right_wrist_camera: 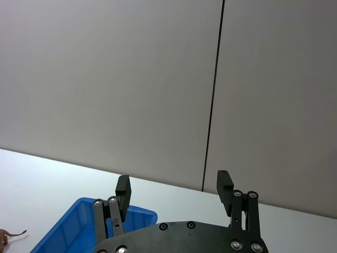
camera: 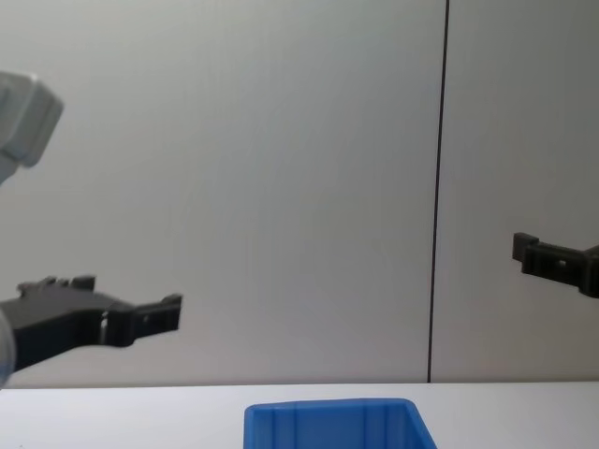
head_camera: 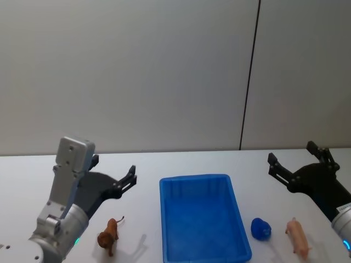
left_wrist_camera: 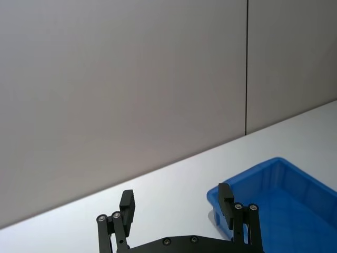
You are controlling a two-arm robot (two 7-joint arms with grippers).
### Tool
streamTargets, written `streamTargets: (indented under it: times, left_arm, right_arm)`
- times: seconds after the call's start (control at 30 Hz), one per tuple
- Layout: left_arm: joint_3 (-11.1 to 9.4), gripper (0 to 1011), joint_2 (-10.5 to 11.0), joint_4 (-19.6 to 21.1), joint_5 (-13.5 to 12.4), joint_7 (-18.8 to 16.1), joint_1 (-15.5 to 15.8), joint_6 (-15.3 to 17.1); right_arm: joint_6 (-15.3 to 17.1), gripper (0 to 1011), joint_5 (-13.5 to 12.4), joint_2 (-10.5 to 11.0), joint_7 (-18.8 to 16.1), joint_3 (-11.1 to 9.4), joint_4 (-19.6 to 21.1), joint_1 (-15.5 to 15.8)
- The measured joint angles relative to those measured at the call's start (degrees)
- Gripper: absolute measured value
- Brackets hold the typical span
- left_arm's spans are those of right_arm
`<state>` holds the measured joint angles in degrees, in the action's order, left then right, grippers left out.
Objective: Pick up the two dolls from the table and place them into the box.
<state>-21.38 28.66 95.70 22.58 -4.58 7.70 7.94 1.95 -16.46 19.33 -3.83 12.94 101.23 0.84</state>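
White table (head_camera: 164, 164), blue box (head_camera: 194, 178) in middle. On box's left stands brown doll (head_camera: 108, 235), on its right pink doll (head_camera: 298, 236), blue lump (head_camera: 261, 228) between. Above table, left gripper (head_camera: 113, 167) and right gripper (head_camera: 292, 154) hang, fingers wide apart.

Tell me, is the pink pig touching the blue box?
Apart. The head view shows bare table and a small blue thing between the pig and the box.

Brown doll (right_wrist_camera: 3, 237) is getting cut off by the right wrist view's edge, only its tail showing. Box (camera: 329, 416) is running off chest view's bottom edge. Small blue thing (head_camera: 261, 228), head view's lower right, is reading too small to identify.
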Motion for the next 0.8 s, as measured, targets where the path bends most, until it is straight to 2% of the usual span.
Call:
streamTargets:
  times: [0.37, 0.8]
  left_arm:
    - [1.4, 1001, 1.75, -0.57, 4.91, 0.6, -1.78, 3.25]
    - [1.94, 1001, 1.88, -3.36, 7.59, 2.94, -2.07, 5.91]
  right_arm:
    - [0.0, 1001, 0.0, 0.0, 0.0, 0.0, 0.0, 0.0]
    - [0.0, 1001, 0.0, 0.0, 0.0, 0.0, 0.0, 0.0]
